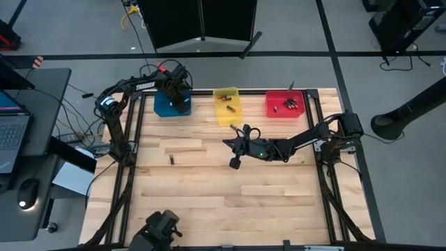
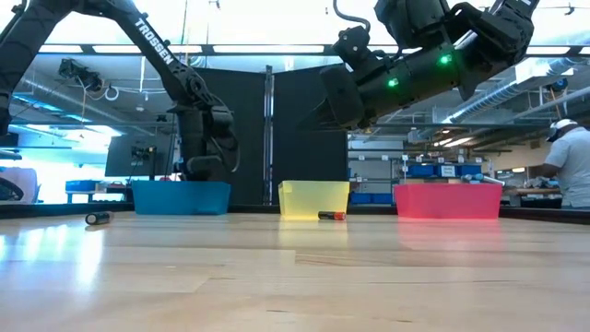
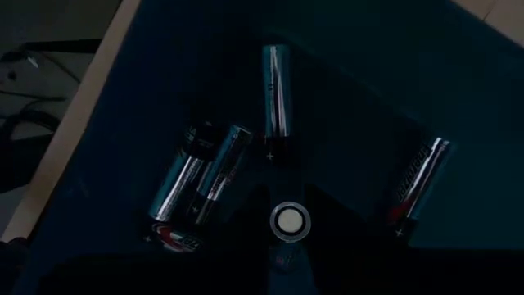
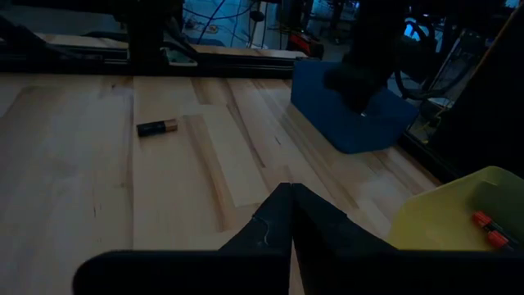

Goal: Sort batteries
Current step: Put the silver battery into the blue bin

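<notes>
My left gripper (image 1: pixel 175 97) points down into the blue bin (image 1: pixel 167 106), shut on a battery (image 3: pixel 291 221) that shows end-on. Several silvery batteries (image 3: pixel 209 176) lie flat on the bin's floor. My right gripper (image 4: pixel 291 201) hangs shut and empty above the middle of the table (image 1: pixel 237 148). One loose battery (image 1: pixel 172 160) lies on its side on the wood left of it. Another (image 2: pixel 332 216) lies in front of the yellow bin (image 1: pixel 226 104). The yellow bin and the red bin (image 1: pixel 284 104) each hold a few batteries. My left gripper comes from above, pointing down, with the battery standing upright between its dark fingers, its round end cap (image 3: pixel 291 220) facing up. The fingers hide where they meet the battery's sides. Whether its lower end touches the bin floor, I cannot tell.
The three bins stand in a row along the table's far edge. Dark frame rails (image 1: pixel 132 139) run down both sides of the table. Open wood (image 1: pixel 230 202) stretches toward the near edge. A person (image 2: pixel 572 166) stands in the room beyond the table.
</notes>
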Robot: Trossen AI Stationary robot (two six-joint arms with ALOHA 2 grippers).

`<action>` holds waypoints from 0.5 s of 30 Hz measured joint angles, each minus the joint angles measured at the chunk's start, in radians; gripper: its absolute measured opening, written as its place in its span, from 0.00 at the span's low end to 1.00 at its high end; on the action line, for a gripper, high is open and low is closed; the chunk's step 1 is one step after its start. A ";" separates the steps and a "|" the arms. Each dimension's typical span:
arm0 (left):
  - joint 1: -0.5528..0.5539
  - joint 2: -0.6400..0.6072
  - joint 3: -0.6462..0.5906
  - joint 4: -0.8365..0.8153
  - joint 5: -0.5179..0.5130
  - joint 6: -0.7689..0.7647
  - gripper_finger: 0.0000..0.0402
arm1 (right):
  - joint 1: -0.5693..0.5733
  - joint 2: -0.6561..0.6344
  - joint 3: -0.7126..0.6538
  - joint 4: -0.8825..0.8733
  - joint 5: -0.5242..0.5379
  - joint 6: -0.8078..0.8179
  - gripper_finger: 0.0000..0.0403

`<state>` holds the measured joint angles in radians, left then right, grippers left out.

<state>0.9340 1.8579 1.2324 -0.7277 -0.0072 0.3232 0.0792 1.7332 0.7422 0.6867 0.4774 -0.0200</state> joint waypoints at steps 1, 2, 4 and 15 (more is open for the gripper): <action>0.000 0.005 0.000 0.000 0.000 0.003 0.14 | 0.000 0.000 0.000 0.000 0.000 0.000 0.05; 0.000 0.012 0.000 0.000 0.000 0.005 0.14 | 0.000 0.000 0.000 0.000 0.000 0.000 0.04; 0.000 0.025 0.000 0.002 0.000 0.006 0.14 | 0.000 0.000 0.000 0.000 0.000 -0.001 0.03; -0.001 0.035 0.030 -0.004 -0.011 -0.016 0.25 | 0.000 0.000 0.000 0.000 0.000 0.000 0.04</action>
<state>0.9333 1.8931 1.2619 -0.7321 -0.0181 0.3077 0.0795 1.7332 0.7418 0.6864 0.4770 -0.0204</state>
